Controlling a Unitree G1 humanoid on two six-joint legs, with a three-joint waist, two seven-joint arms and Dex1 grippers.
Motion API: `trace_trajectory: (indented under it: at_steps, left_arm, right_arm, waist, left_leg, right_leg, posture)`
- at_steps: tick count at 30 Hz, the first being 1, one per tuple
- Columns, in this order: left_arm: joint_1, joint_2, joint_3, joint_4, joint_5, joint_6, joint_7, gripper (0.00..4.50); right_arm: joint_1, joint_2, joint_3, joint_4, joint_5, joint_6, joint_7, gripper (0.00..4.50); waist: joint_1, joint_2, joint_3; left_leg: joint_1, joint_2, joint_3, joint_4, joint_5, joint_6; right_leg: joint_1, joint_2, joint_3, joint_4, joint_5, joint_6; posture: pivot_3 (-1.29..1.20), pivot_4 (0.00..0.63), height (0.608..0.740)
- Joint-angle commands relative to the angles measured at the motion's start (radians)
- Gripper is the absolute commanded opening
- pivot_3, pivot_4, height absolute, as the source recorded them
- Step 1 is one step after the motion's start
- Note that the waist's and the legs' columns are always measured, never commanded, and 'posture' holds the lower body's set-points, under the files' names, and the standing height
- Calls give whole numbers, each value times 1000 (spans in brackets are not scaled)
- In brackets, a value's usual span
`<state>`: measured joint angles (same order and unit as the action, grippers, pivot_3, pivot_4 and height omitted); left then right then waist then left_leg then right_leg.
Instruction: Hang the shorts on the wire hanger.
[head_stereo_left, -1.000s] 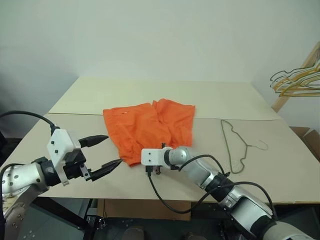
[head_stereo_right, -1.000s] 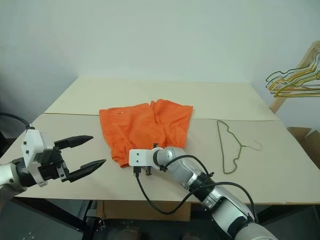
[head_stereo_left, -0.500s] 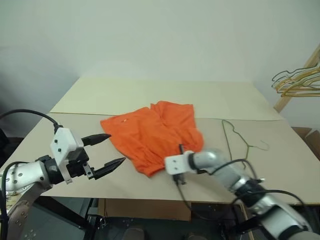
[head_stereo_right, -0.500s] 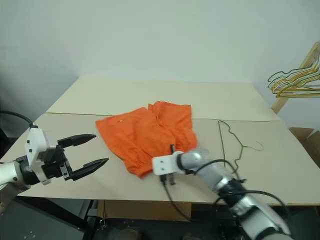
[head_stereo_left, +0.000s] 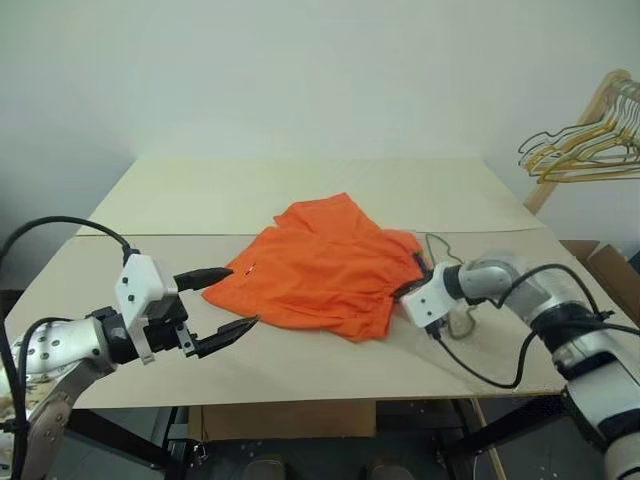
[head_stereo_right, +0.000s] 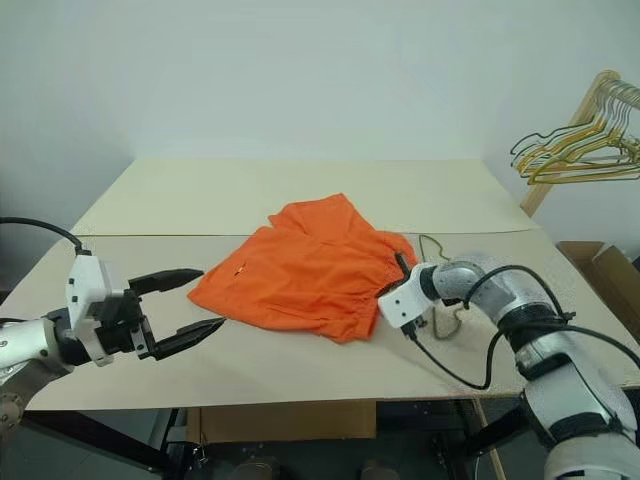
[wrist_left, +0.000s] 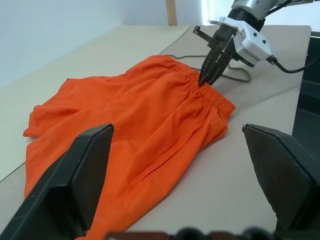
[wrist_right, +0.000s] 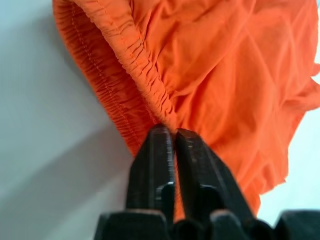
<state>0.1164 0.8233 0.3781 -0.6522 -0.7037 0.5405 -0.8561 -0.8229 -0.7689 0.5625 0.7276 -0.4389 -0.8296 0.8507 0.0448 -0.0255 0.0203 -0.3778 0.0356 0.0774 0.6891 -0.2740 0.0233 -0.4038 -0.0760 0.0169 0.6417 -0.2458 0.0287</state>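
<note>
The beige worktop (head_stereo_left: 300, 190) carries the shorts (head_stereo_left: 320, 270), spread rumpled near its middle. The right claw (wrist_left: 209, 75) pinches their gathered waistband at the right edge. The left claw (head_stereo_left: 222, 300) hovers wide open just left of them. The wire hanger (head_stereo_right: 440, 262) lies mostly hidden behind the right claw.

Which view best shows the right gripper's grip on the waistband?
Right wrist view: right gripper pinches the waistband of the shorts, close up. Left wrist view shows it from the side, farther off; eye views show it small.
</note>
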Motion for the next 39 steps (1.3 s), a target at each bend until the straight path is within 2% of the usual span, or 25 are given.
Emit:
trace_trajectory:
  at_steps: [1,5,9,11,15,18,21,24,28,32,39]
  left_arm:
    - [-25,6,-2,3,9,-26,-4,4500]
    - [-34,7,-11,6,8,-26,-6,4500]
    - [-36,9,-13,4,-6,-15,-9,4500]
    - [-33,12,-15,4,-8,-13,-16,4500]
    - [-42,23,-31,11,-11,-15,-47,4500]
    - [-69,26,-42,23,-24,-3,-53,4500]
    - [-84,32,-50,34,-24,-3,-73,4500]
    - [-101,29,-63,44,-21,1,-76,4500]
    - [-109,27,-68,38,-33,13,-75,4500]
    - [-99,37,-59,32,-39,18,-85,4500]
    - [-74,73,-44,41,-37,5,-127,4500]
  right_arm:
    - [-20,-23,-21,42,-9,-45,6,1676]
    - [24,-75,-64,-20,74,-26,80,3089]
    - [178,-169,-138,-306,323,168,257,4410]
    - [274,-195,-181,-494,425,308,283,4464]
    - [443,-174,-246,-901,535,772,229,4464]
    - [507,-113,-225,-1090,484,1066,145,4464]
    - [519,-52,-164,-1138,373,1214,85,4464]
    - [471,58,-86,-1101,253,1364,-4,4464]
    - [427,134,-1,-1028,99,1438,-79,4464]
    - [411,137,10,-1004,54,1439,-76,3590]
    - [426,90,-24,-1069,61,1404,-20,1061]
  waist:
    - [0,0,0]
    - [-1,1,1]
    - [1,1,1]
    - [0,1,1]
    - [-6,2,1]
    - [-2,2,1]
    - [0,1,1]
    - [-1,1,1]
    - [-2,1,1]
    - [0,0,1]
    - [-1,0,1]
  left_leg:
    - [0,0,-1,0,0,0]
    - [0,-1,-6,-1,0,0]
    - [0,-1,-9,-1,0,0]
    - [0,0,-10,-1,0,1]
    - [2,2,-10,-2,0,0]
    - [3,2,-10,-2,0,0]
    - [3,1,-9,-2,0,0]
    - [3,0,-8,-2,0,0]
    - [0,0,-8,-2,0,0]
    - [0,-1,-8,-2,0,0]
    - [0,-1,-8,-2,0,0]
  right_leg:
    - [0,0,0,0,0,0]
    - [0,-1,1,0,0,0]
    - [1,-1,0,-1,0,0]
    - [1,-1,-1,-1,0,0]
    - [1,0,0,1,0,0]
    - [2,0,-1,2,-1,-1]
    - [1,0,-1,1,-1,-1]
    - [1,0,-1,0,-1,-1]
    - [-1,0,-1,1,-1,-1]
    - [0,0,-1,0,-1,0]
    - [-1,0,-2,0,-1,0]
  posture:
    - [152,0,740]
    - [147,0,740]
    - [141,0,740]
    - [134,0,740]
    - [122,0,740]
    - [113,0,740]
    - [105,0,740]
    - [100,0,740]
    - [111,0,740]
    - [115,0,740]
    - [117,0,740]
